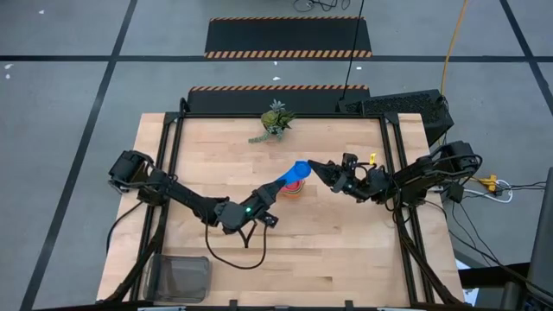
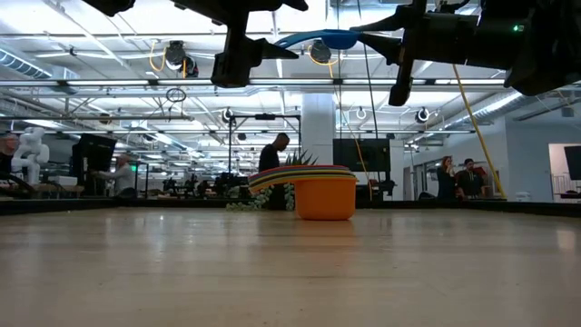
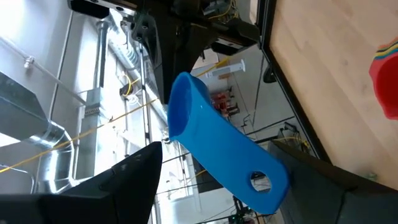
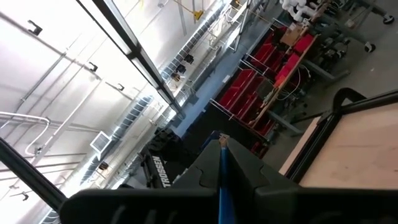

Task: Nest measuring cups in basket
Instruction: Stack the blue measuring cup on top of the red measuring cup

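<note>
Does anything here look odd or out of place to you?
Yes: the basket sits alone at a table corner, far from the nested cups mid-table. A blue cup hangs in the air above them, pinched by the right tool, its handle between the left tool's open fingers.

Industrial robotics lab: exposed ceiling ducts [image 2: 54,68], red storage bins [image 4: 249,87], hazard-striped floor mats [image 1: 289,38], people [image 2: 270,154] at workstations.

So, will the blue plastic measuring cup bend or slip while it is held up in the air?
The blue plastic measuring cup probably stays stiff: its handle looks straight though held high. It seems light, since the right claw pinches only its thin rim. That narrow grip on smooth plastic could slip; the left claw stands open around the handle.
</note>
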